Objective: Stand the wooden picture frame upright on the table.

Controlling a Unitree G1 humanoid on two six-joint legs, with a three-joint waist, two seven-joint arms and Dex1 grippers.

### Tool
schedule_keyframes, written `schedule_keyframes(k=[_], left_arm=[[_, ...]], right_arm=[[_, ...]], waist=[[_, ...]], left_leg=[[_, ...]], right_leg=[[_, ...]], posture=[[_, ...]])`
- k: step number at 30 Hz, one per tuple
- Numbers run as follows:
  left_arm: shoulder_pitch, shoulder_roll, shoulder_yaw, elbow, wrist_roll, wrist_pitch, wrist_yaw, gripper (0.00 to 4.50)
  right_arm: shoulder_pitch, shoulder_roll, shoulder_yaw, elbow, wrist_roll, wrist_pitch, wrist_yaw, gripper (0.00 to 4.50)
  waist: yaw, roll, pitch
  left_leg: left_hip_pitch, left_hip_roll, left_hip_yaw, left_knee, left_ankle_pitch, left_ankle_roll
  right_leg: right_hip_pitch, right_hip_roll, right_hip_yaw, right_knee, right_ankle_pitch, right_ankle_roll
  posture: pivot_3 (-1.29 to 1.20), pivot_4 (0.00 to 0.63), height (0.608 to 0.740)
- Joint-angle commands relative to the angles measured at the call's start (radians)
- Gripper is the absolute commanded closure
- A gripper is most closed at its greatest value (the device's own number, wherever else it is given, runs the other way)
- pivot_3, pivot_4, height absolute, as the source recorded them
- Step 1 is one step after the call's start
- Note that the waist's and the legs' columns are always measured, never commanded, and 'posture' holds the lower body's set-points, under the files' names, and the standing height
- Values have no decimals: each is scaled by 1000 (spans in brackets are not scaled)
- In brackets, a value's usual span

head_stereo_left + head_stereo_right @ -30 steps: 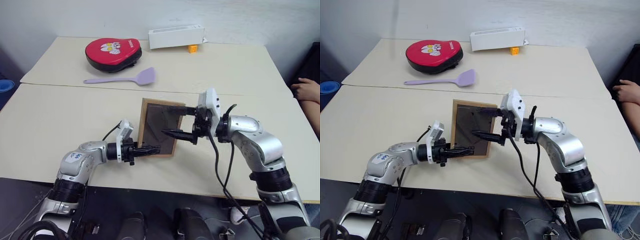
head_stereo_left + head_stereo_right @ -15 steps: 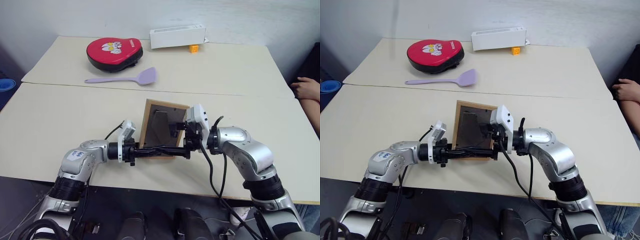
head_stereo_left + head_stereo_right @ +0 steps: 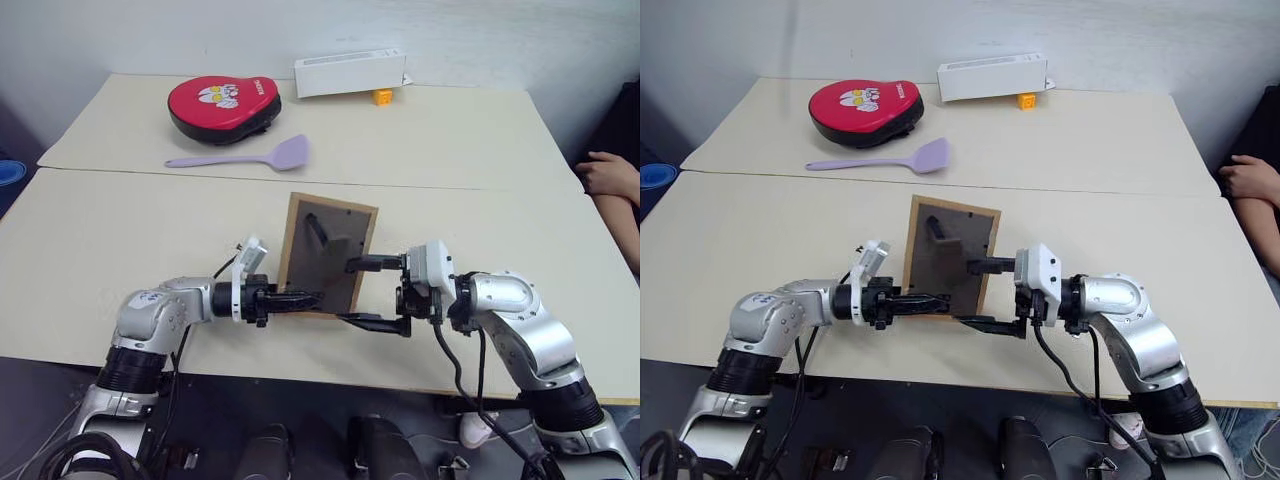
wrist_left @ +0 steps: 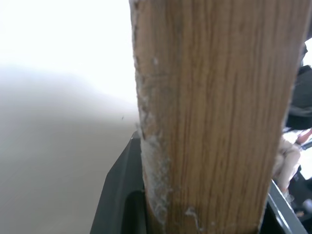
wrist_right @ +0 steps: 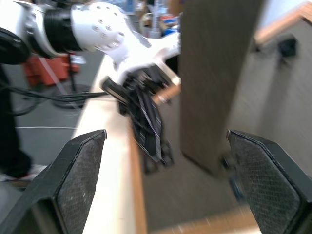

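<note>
The jaws of the left gripper point(image 3: 300, 298) are clamped on the left border of the wooden picture frame point(image 3: 326, 254), while those of the right gripper point(image 3: 362, 292) stand wide apart, empty, one finger level with the frame's right border and the other below its lower corner. The frame is held tilted up near the front edge of the table point(image 3: 120, 225), its dark back and fold-out stand point(image 3: 318, 230) turned toward the head camera, its long axis running up and away from the robot. From the open right jaws the frame lies just to the robot's left, close enough that the stand appears reachable; the left arm is the nearer, being already in contact. The coming move is judged to depend on the stand being swung out before the lower edge is set down.

In the left wrist view the light wood border point(image 4: 214, 112) is seen pinched between the fingers, confirming the grip. In the right wrist view the stand is seen hanging clear of the back panel, with the left gripper beyond it.
</note>
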Motion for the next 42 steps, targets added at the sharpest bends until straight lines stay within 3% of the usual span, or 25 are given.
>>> schedule_keyframes(k=[1, 3, 5, 6, 10, 13, 16, 22, 25, 30, 32, 39, 42], left_arm=[[-51, 14, 73, -28, -142, 166, -7, 3337], [-89, 36, 84, 1, -176, 326, 23, 3337], [-143, 56, 96, 75, -205, 506, 64, 3337], [-163, 102, 40, 109, -252, 540, 67, 3337], [-198, 149, -26, 210, -395, 557, 140, 3337], [-232, 137, -44, 291, -499, 557, 211, 3337], [-258, 139, -75, 342, -597, 557, 280, 3337], [-273, 148, -132, 385, -775, 557, 395, 3337], [-268, 168, -182, 376, -874, 557, 442, 3337], [-270, 176, -203, 415, -1010, 557, 538, 3337], [-279, 172, -198, 446, -1058, 557, 575, 3337], [-241, 147, -139, 363, -1193, 438, 766, 3337], [-263, 160, -128, 383, -1222, 473, 750, 2384]], right_arm=[[-7, -22, -95, 22, -19, -121, -14, 443], [-6, -44, -146, 31, 14, -118, -9, 443], [-20, -93, -180, 108, -101, -355, 10, 443], [-44, -98, -194, 158, -168, -499, -12, 443], [-94, -110, -151, 291, -290, -776, -24, 443], [-154, -103, -96, 412, -512, -1035, -126, 443], [-186, -82, -51, 497, -607, -1155, -205, 443], [-259, -7, -19, 600, -838, -1235, -451, 443], [-283, 14, 3, 640, -926, -1241, -557, 967], [-306, 10, 22, 651, -1015, -1251, -707, 2603], [-305, 0, 29, 648, -1040, -1259, -749, 2996], [-289, -20, 36, 633, -1089, -1256, -863, 3074], [-279, -30, 44, 630, -1110, -1257, -906, 3122]], waist=[[2, 0, 0], [2, 0, 0], [1, 0, 0], [0, -1, 0], [-16, -1, 1], [-24, -1, 1], [-27, -1, 1], [-28, -1, 1], [-28, -1, 1], [-27, -1, 1], [-27, -1, 1], [-28, -1, 1], [-28, -1, 1]], left_leg=[[0, 0, 0, 0, 0, 0], [0, 0, 0, 0, 0, 0], [-1, 0, -1, 0, 0, 0], [0, -1, -1, 1, 0, 0], [4, -1, 1, -4, 0, -1], [3, 0, 1, -3, 1, -2], [2, 0, 1, -2, 1, -2], [2, 0, 1, 0, 2, -3], [2, 0, 1, 0, 2, -3], [2, -1, 0, 1, 2, -3], [2, -1, 0, 1, 2, -3], [2, -1, 0, 1, 2, -3], [2, -1, 0, 2, 2, -3]], right_leg=[[0, 0, 0, 0, 0, 0], [0, 0, 0, 0, 0, 0], [1, 0, 0, 1, 0, 0], [1, 0, 0, 1, 0, 0], [1, 0, 2, 1, 0, 1], [0, 1, 2, 2, 0, 0], [0, 1, 2, 2, 0, 0], [-1, 1, 2, 5, 0, 0], [-1, 1, 2, 6, 0, 0], [-1, 1, 2, 7, 0, 0], [-1, 1, 2, 7, 0, 0], [-1, 0, 2, 8, 0, 0], [-1, 1, 2, 8, 0, 0]], posture=[[0, 150, 740], [0, 150, 740], [0, 150, 740], [0, 150, 740], [0, 150, 740], [0, 150, 740], [0, 150, 740], [0, 150, 740], [0, 150, 740], [0, 150, 740], [0, 150, 740], [0, 150, 740], [0, 150, 740]])
